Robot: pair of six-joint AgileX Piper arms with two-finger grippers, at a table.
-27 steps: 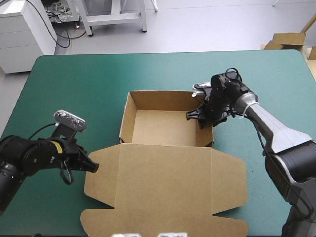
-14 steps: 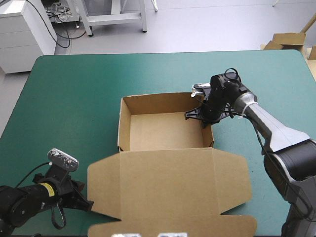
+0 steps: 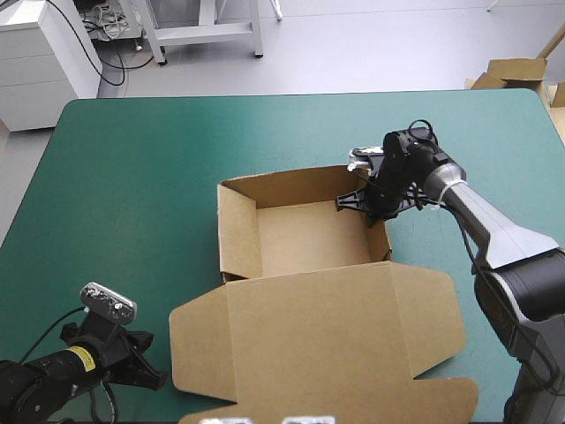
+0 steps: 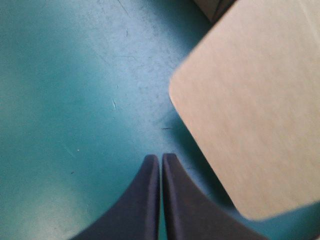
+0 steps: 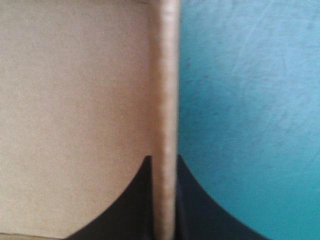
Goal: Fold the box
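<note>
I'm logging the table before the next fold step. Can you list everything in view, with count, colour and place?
box: one, brown, mid-table, an open tray with its walls raised
lid: one, brown, folded open above the cover on the tray's near side
more board: some, brown, off the table past its far right corner
table: one, teal-green cover
left gripper: one, black fingers shut and empty, at the table's near left corner beside the lid's left flap
right gripper: one, black fingers shut on the box's right wall near the tray's far right corner
</note>
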